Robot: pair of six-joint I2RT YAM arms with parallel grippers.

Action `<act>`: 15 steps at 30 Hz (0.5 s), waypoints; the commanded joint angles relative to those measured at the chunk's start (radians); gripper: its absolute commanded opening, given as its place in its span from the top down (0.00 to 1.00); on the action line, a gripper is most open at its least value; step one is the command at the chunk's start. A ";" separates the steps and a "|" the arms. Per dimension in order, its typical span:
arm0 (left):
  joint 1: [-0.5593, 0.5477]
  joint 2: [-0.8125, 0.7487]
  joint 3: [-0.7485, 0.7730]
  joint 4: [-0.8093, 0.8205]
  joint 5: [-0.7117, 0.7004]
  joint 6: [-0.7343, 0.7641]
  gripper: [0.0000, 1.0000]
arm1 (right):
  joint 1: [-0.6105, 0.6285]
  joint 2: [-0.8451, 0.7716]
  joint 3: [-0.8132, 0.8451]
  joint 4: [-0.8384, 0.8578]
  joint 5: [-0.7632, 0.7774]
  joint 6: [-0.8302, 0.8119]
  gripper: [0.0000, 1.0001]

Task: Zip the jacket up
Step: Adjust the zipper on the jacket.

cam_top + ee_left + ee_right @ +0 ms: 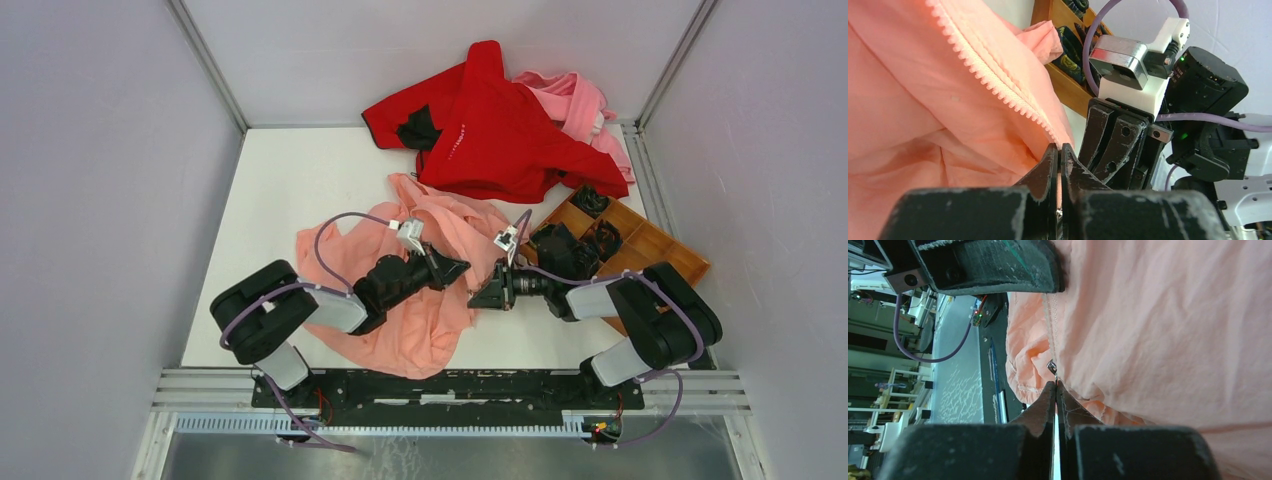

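Lying on the counter: big salmon-pink jacket (345, 250) of thin soft fabric, all crumpled, centre-left of the top view on the flat white counter (290, 170).
Zip: row of pink plastic teeth (993, 85) runs diagonally from the upper left down to the middle of the left wrist view. It's only one side of the zip, not joined to anything there.
Left tool (1059, 150): clenched, tips pressed together right where the teeth row ends, so it looks like it's pinching the jacket edge.
Right tool (1055, 387): also clenched, nipping the jacket at a stitched seam. A tiny metal bit (1051, 366) sits just above its tips, too small to say what it is.
Tools together: tip to tip, just beside each other, mid-frame in the top view at the jacket's right edge.
Upper right: bright red garment with small white lettering (500, 130), paler pink garment (585, 100) peeking out behind it.
Right side: brown wooden compartment tray (650, 245) with dark items (590, 200) inside, partly hidden by the right arm.
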State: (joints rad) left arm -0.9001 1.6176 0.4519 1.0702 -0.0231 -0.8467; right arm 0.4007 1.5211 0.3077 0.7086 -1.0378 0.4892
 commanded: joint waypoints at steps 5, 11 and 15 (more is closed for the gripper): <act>0.009 -0.045 0.128 -0.107 0.018 0.199 0.98 | -0.024 -0.031 0.037 -0.057 -0.038 -0.039 0.88; 0.010 -0.062 0.179 -0.146 0.085 0.235 0.98 | -0.045 -0.080 0.094 -0.115 -0.119 -0.120 0.77; 0.014 -0.085 0.201 -0.164 0.120 0.225 0.98 | -0.077 -0.161 0.245 -0.590 -0.150 -0.601 0.73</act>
State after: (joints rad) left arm -0.8932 1.5826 0.6094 0.9138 0.0475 -0.6765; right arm 0.3542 1.4521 0.3943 0.5201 -1.1248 0.3397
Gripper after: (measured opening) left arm 0.043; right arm 0.251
